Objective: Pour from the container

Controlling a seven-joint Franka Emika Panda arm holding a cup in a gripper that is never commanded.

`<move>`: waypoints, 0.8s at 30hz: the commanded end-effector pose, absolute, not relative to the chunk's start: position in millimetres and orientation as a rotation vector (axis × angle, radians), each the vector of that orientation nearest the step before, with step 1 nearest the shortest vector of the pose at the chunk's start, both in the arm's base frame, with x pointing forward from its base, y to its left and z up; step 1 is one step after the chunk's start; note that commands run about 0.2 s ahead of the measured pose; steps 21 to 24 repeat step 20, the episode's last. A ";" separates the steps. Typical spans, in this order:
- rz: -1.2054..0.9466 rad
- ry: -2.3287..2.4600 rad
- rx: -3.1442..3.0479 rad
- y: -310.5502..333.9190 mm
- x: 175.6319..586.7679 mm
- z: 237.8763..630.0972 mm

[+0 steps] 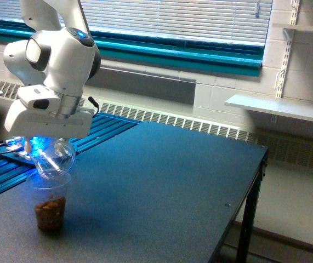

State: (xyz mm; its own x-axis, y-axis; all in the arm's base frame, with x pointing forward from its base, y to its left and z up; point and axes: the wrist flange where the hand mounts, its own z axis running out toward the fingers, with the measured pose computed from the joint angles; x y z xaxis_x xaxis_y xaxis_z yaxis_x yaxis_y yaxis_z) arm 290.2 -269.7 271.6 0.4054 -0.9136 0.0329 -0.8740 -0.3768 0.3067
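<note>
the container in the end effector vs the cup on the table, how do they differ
The container is tipped over, mouth down, held in the air by the end effector; the cup on the table stands upright on the dark table. The container looks empty now, while the cup on the table holds brown pieces at its bottom. The container looks shorter and rounder; the standing cup is taller and tapered. Both are clear plastic.
</note>
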 end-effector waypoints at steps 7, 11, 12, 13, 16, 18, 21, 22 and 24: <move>-0.168 -1.556 2.406 -267.6 290.6 283.1; -0.159 -1.557 2.401 -267.9 288.2 286.3; -0.155 -1.559 2.401 -268.1 288.1 287.3; -0.149 -1.560 2.400 -268.3 288.1 288.5; -0.139 -1.562 2.397 -268.9 286.9 291.3; -0.130 -1.563 2.400 -268.2 286.8 292.9; -0.112 -1.558 2.404 -267.7 286.9 294.4; -0.112 -1.558 2.404 -267.7 286.9 294.4; -0.112 -1.558 2.404 -267.7 286.9 294.4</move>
